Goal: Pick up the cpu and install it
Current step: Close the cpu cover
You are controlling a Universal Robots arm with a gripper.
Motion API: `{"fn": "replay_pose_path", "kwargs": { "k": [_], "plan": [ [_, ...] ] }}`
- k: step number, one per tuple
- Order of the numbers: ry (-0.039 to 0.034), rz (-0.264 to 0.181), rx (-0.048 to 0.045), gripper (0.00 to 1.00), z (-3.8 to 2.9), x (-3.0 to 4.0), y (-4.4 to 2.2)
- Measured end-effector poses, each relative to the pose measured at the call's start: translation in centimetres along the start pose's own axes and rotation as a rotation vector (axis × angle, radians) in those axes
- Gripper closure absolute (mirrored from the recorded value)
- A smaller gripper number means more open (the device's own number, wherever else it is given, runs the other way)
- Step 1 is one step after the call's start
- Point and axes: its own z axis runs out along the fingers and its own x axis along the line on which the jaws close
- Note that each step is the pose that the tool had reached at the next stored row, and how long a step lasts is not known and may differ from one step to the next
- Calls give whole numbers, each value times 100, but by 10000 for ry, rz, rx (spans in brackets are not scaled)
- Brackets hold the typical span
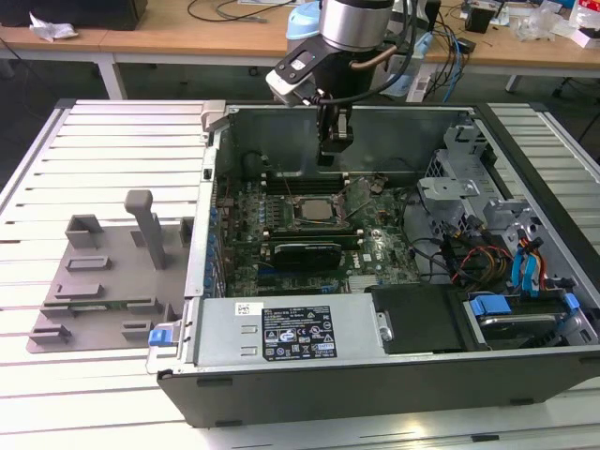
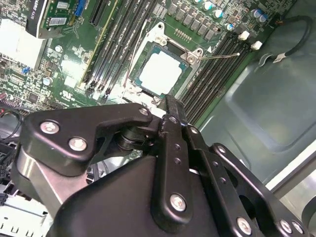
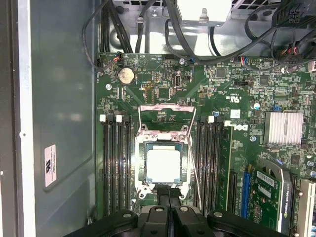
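Hanging over the open computer case (image 1: 309, 342), the gripper (image 1: 335, 148) has its fingers clenched together with nothing between them; in both wrist views the tips (image 3: 168, 190) meet as one narrow dark bar. It sits clear above the board, touching nothing, and its tips point down just beside the socket. My judgement is that this height keeps it clear of the raised metalwork below.

Just beyond the tips, the cpu (image 3: 163, 165) lies flat inside the socket frame (image 3: 139, 163) on the motherboard (image 3: 163, 79), so the placing looks done. It is a small square with a pale, silvery, matte top, and it reads as the brightest patch on the green board in the second wrist view (image 2: 159, 74). Its edges run parallel to the frame, which suggests it is seated square.

The load plate (image 3: 165, 111) is flipped up and the thin lever (image 3: 195, 170) stands free, so nothing clamps the chip yet. Dark memory slots (image 3: 116, 163) flank the socket on both sides.

On the exterior view's left, the grey fixture plate (image 1: 103, 281) with its upright posts rests on the slatted surface (image 1: 56, 169), well apart from the gripper.
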Motion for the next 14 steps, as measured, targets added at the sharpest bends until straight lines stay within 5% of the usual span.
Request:
{"fn": "replay_pose_path", "kwargs": {
  "k": [9,14],
  "plan": [
    [0,0,1,89,-7,-3,163],
    [-1,0,9,89,-10,-7,365]
  ]
}}
